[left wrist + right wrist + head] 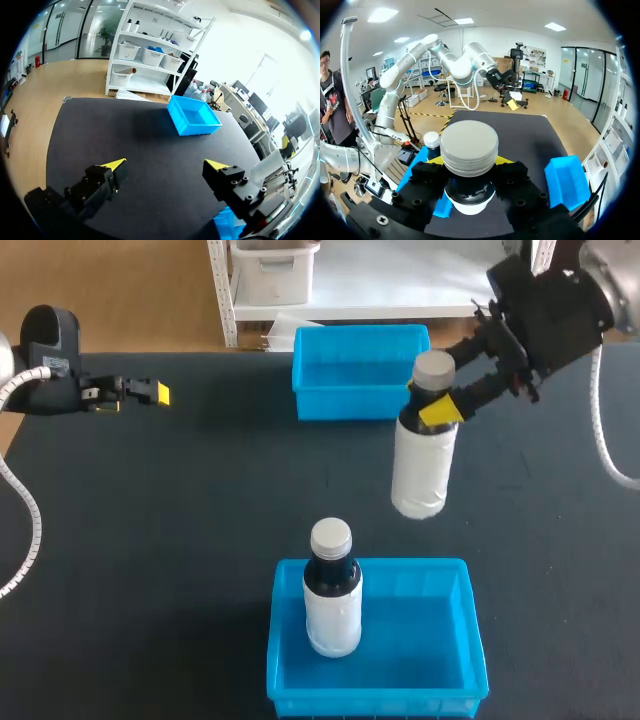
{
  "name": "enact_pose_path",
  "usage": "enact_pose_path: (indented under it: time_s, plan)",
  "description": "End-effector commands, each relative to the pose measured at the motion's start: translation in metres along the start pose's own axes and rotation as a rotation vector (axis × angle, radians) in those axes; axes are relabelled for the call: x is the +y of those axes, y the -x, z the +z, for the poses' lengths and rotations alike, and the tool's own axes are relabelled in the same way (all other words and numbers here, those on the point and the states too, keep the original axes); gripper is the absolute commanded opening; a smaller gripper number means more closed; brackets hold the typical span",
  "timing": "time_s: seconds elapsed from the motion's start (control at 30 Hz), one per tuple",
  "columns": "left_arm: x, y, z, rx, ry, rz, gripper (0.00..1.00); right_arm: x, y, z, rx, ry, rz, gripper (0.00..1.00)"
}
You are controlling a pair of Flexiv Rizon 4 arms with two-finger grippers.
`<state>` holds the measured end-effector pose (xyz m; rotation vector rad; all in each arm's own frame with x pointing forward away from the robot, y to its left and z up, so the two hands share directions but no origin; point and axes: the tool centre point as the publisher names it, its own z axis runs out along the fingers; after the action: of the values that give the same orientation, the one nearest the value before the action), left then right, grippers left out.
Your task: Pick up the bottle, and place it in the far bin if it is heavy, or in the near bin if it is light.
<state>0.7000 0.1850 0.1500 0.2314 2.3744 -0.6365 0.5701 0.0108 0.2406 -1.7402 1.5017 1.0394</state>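
A white bottle [424, 465] with a grey cap and dark neck hangs tilted above the table, between the two blue bins. My right gripper [440, 400] is shut on its neck just under the cap. In the right wrist view the cap [469, 147] fills the space between the yellow-tipped fingers of the right gripper [470, 162]. The far bin [330, 405] holds nothing. In the near bin [470, 640] a second, similar bottle [332, 590] stands upright. My left gripper [150, 393] is open at the table's far left, with nothing between its fingers [114, 165].
The far bin [192, 116] lies well ahead of the left gripper across bare dark tabletop. In the right wrist view the near bin [420, 160] with its bottle [431, 140] is on one side of the held bottle and the far bin [565, 182] on the other.
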Motion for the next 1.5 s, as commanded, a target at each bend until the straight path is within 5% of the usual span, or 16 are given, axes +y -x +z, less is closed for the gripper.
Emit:
enact_pose_path:
  time_s: [0.03, 0.63, 1.5]
  plan:
    - [0.0, 0.0, 0.0, 0.0, 0.0, 0.0, 1.0, 0.045, 0.002, 0.005, 0.011, -0.143, -0.011, 0.0]
    - [0.0, 0.0, 0.0, 0.0, 0.0, 0.0, 1.0, 0.104, -0.015, 0.037, 0.004, -0.053, -0.005, 0.0]
    - [0.0, 0.0, 0.0, 0.0, 0.0, 0.0, 1.0, 0.096, -0.063, 0.071, -0.017, 0.028, 0.027, 0.0]
